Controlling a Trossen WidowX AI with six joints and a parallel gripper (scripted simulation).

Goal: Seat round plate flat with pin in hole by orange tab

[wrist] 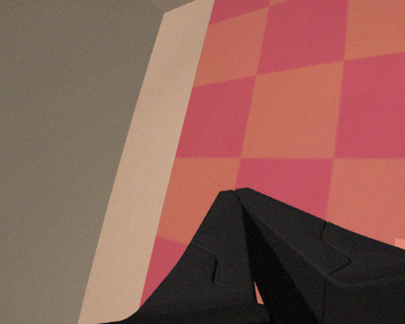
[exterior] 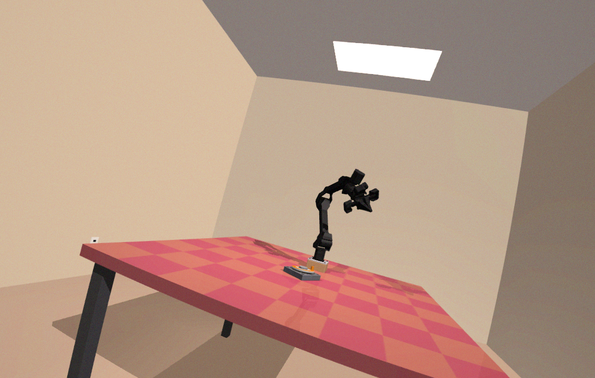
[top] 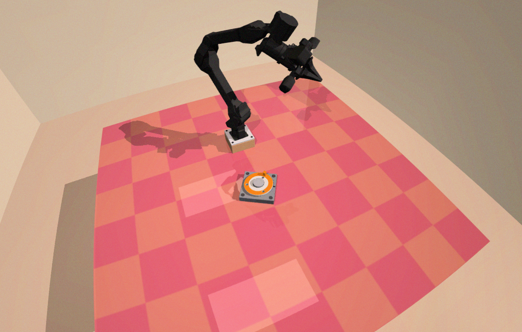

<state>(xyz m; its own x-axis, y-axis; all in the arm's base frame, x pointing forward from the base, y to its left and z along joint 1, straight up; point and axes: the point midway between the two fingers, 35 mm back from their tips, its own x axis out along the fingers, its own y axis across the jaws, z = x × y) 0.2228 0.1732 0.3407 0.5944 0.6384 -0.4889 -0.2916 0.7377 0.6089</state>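
Observation:
The round plate [top: 249, 189] has an orange ring and a white inner ring, and sits around the grey post [top: 258, 182] on the square grey base [top: 256, 200] [exterior: 310, 277]. Its orange tab [top: 264, 173] [exterior: 312, 268] points to the arm's side. In the exterior view the plate [exterior: 296, 268] looks slightly tilted above the base. The pin and the hole beside the tab cannot be made out. My gripper [top: 320, 80] [exterior: 371, 210] [wrist: 234, 203] is shut and empty, high above the table's far right part, well away from the plate.
The arm's mount, a wooden block with a white top [top: 243, 145] [exterior: 316, 265], stands just behind the base. The checkered table [top: 262, 235] [exterior: 261, 296] has its far right edge below my gripper. Walls stand beyond the table.

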